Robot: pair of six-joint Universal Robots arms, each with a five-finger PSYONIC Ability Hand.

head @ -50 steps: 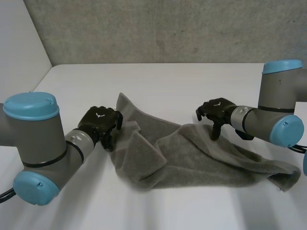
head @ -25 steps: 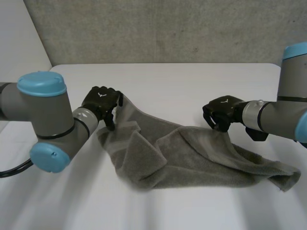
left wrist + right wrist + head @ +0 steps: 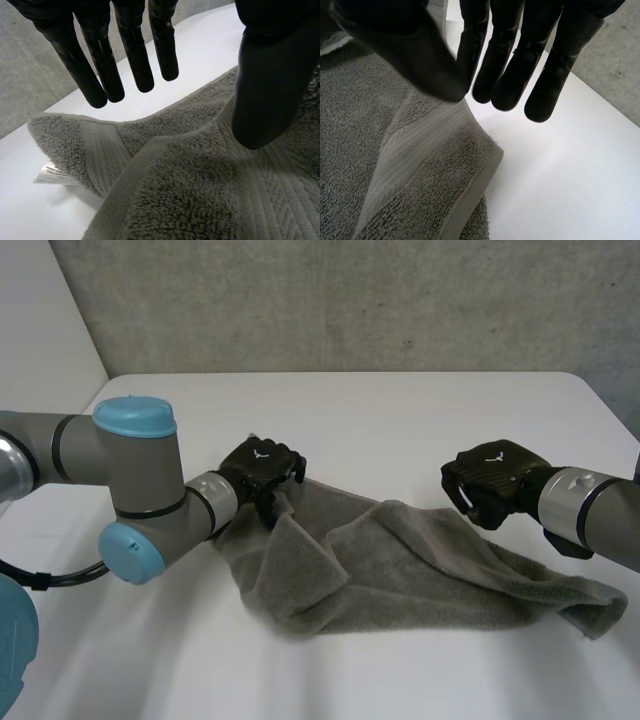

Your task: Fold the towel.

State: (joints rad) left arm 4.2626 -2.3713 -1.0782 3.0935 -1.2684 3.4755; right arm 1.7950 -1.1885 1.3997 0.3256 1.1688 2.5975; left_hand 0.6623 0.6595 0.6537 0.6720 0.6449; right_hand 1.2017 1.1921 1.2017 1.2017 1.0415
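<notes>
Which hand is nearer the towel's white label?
Left. The left hand has the label just past its fingertips; the right hand is over the opposite edge of the towel.

Soft, even light lay on the white table (image 3: 400,410), which glared brightest beside the towel (image 3: 420,165) in the right wrist view. In the head view the towel cast a faint, diffuse shadow along its near edge. The left hand's (image 3: 262,465) black fingers (image 3: 102,55) carried dull highlights.
</notes>
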